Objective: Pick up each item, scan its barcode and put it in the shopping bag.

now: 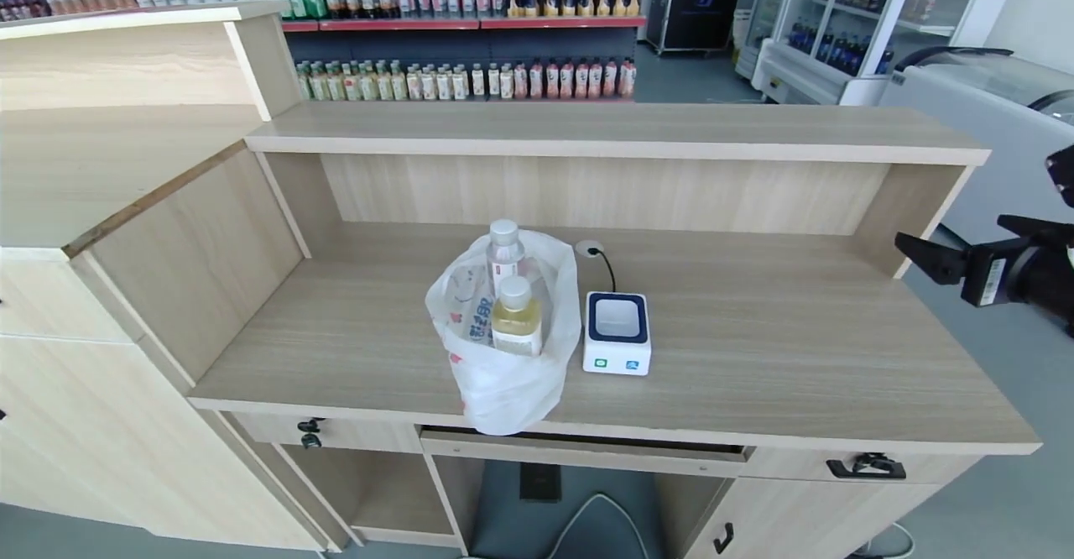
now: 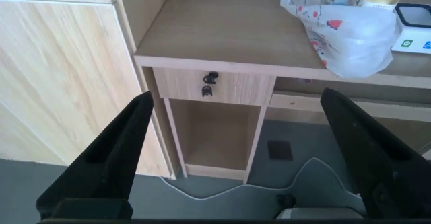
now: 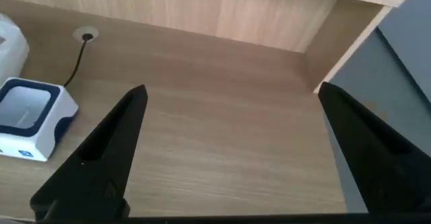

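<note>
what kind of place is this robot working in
Most likely a convenience store checkout: a wooden counter with a barcode scanner beside a shopping bag holding two bottles, shelves of bottled drinks behind it, and glass-door fridges at the back.

The shopping bag (image 1: 503, 383) hides the lower parts of both bottles: the yellow-drink bottle (image 1: 516, 317) shows cap, neck and label, the clear bottle (image 1: 506, 258) behind it less. Their label print is too small to tell. The scanner (image 3: 30, 120) is cut by my right wrist view's edge, and my right hand (image 3: 230, 88) runs off the head view's right edge.
</note>
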Robot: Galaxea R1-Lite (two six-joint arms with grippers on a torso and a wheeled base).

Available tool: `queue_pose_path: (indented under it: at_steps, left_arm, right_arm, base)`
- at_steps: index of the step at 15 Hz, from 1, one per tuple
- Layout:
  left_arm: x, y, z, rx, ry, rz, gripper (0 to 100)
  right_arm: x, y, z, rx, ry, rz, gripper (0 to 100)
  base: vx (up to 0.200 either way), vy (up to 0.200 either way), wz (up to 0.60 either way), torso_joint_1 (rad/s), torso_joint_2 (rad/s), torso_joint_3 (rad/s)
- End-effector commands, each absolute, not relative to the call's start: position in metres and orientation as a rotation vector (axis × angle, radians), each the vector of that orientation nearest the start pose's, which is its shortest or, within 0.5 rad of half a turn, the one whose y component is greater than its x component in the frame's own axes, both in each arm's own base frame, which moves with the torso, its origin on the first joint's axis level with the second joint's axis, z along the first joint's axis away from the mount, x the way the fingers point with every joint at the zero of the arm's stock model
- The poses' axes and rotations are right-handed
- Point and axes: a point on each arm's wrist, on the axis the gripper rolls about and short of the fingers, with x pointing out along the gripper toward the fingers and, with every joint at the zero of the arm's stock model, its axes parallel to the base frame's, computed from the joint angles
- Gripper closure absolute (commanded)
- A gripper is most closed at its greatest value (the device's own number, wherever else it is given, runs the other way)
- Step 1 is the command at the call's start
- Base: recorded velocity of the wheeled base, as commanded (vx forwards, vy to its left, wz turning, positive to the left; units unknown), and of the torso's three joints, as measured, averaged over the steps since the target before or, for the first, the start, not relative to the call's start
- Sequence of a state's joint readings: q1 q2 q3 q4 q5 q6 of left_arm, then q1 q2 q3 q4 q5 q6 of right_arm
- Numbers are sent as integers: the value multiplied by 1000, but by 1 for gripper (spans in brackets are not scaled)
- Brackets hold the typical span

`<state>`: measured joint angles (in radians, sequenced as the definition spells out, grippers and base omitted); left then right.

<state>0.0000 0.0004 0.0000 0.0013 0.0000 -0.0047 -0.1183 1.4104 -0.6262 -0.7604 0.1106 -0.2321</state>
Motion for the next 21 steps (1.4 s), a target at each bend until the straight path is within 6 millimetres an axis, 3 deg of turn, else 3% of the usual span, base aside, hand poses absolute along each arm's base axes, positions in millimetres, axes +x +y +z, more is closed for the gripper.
queue_pose_path:
  at_steps: [1,3,4,5,6,12,15,21]
  left_arm:
    - [-23,0,75,-5,2,0,0]
    - [-23,0,75,-5,2,0,0]
    - [-23,0,75,-5,2,0,0]
    - [-23,0,75,-5,2,0,0]
    - [-23,0,75,-5,2,0,0]
    - [-23,0,75,-5,2,0,0]
    - [-23,0,75,-6,2,0,0]
    - [-23,0,75,-5,2,0,0]
  right_arm:
    - [181,-22,227,-134,-57,-39,0]
    - [143,-18,213,-122,-57,-46,0]
    - [135,-16,208,-118,-51,-46,0]
    - [102,-12,185,-104,-23,-50,0]
    - [82,-9,168,-90,-10,-47,0]
    - [0,2,105,-49,-7,50,0]
    - [-20,1,81,-16,-14,18,0]
    - [-23,-1,76,46,-4,-35,0]
  base:
    - [0,0,0,-66,110,46]
    - [0,0,0,-21,28,18]
    - [0,0,0,0,0,0]
    - [0,0,0,0,0,0]
    - [0,0,0,0,0,0]
    - [0,0,0,0,0,0]
    - [0,0,0,0,0,0]
    - [0,0,0,0,0,0]
